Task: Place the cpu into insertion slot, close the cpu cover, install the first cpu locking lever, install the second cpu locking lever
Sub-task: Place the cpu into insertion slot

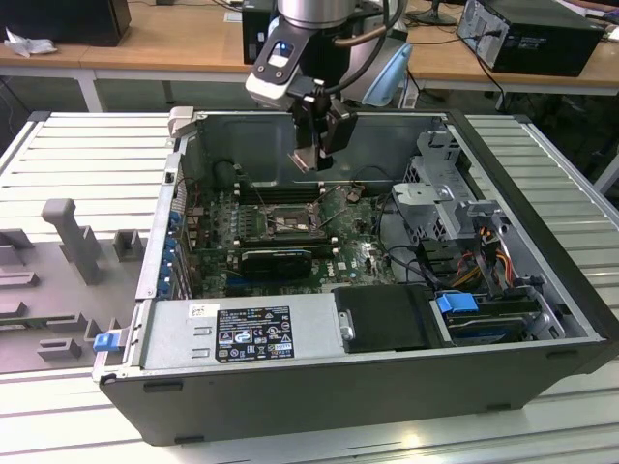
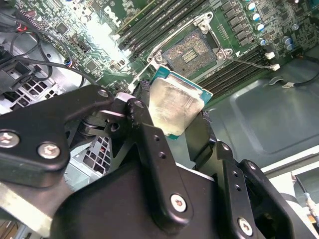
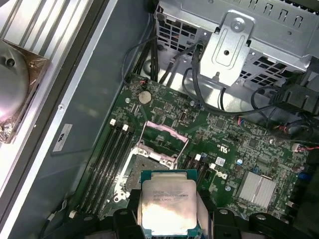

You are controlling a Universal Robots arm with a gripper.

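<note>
Gripper (image 2: 171, 113) clenched on the cpu (image 2: 175, 102), fingers (image 2: 149, 134) at two opposite edges. It hangs above the insertion slot (image 2: 192, 50), apart from it, open air between.

Open computer case (image 1: 387, 391), perhaps grey moulds (image 1: 70, 240), on slatted table (image 1: 97, 145)

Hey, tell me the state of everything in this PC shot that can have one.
gripper: shut on the cpu.
cpu: held above the motherboard, not seated.
insertion slot: empty, uncovered.
cpu cover: raised open.
computer case: lying on its side, side panel off.
</note>
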